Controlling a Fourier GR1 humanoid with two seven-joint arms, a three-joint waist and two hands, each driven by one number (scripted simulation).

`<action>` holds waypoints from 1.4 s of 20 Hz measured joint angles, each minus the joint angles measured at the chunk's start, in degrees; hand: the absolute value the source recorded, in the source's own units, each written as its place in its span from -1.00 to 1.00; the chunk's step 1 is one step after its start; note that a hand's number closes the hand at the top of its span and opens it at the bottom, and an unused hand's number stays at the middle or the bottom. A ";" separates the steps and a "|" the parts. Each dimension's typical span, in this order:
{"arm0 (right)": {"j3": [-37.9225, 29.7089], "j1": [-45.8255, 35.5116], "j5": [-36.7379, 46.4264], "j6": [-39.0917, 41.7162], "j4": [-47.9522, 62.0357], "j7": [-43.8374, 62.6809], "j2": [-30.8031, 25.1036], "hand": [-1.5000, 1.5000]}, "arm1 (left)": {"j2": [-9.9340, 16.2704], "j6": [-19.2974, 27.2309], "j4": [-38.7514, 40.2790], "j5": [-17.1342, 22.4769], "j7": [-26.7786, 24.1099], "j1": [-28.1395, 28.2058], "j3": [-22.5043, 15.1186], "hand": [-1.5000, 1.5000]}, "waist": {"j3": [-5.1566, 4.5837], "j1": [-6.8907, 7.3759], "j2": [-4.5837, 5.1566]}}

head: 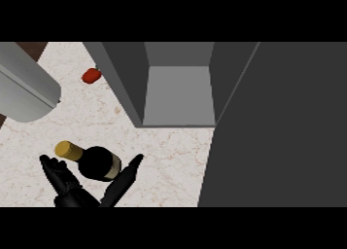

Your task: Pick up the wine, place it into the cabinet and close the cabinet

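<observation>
The wine bottle (97, 163) is dark with a gold top and stands on the pale marble counter (162, 155), left of and in front of the cabinet. My left hand (74, 198) comes in from the lower edge and is open. Its fingers (58, 174) reach up the bottle's left side and its thumb (126, 177) up the right side, so the bottle sits in the gap between them. The grey cabinet (174, 92) is open, with a bare inner floor. Its dark door (284, 136) is swung out to the right. My right hand does not show.
A large light grey cylinder (18, 87) juts in from the upper left over the counter's edge. A small red object (91, 75) lies on the counter left of the cabinet. The open door covers the whole right side.
</observation>
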 measured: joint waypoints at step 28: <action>0.24 -0.88 0.15 -0.49 0.74 -0.08 0.79 -1.00 | 1.39 0.40 -0.87 15.39 -11.27 -4.02 0.34 1.00 | -0.29 -0.56 -0.11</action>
